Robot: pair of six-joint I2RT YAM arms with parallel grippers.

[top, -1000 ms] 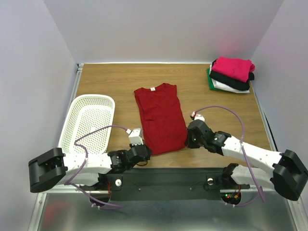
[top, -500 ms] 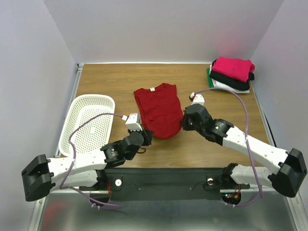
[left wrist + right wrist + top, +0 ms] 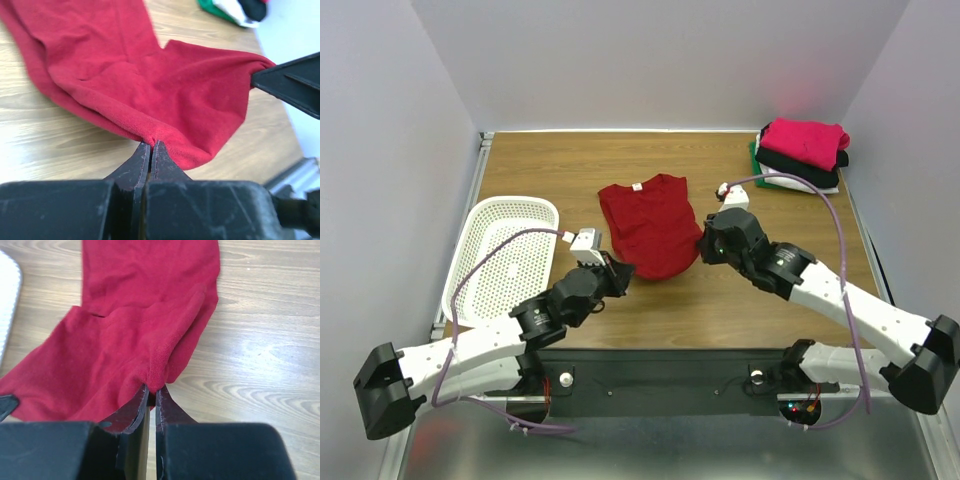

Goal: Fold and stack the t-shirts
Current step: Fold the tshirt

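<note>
To your left, the basket (image 3: 505, 250) lies on the table (image 3: 540, 165) beside the left arm, and that arm's cable arcs over its near rim. At the far right corner sits a stack (image 3: 800, 158), well apart from both arms: pink shirt (image 3: 807, 138) on top, then black shirt (image 3: 798, 163), white shirt (image 3: 792, 180) and green shirt (image 3: 755, 160) at the bottom. The right arm's cable loops toward it.

You have five shirts in all, four of them stacked, plus one basket and two arms.

The red shirt (image 3: 650, 225) lies mid-table, collar at the far end. Your left gripper (image 3: 151, 145) is clenched on its near left hem corner. Your right gripper (image 3: 152, 388) is pinching the near right corner, with cloth bunched between the fingers.

A second ago the red shirt lay at full length, hem close to the near table edge. Both arms have since reached forward and carried the hem up off the table, so the shirt now shows much shorter.
</note>
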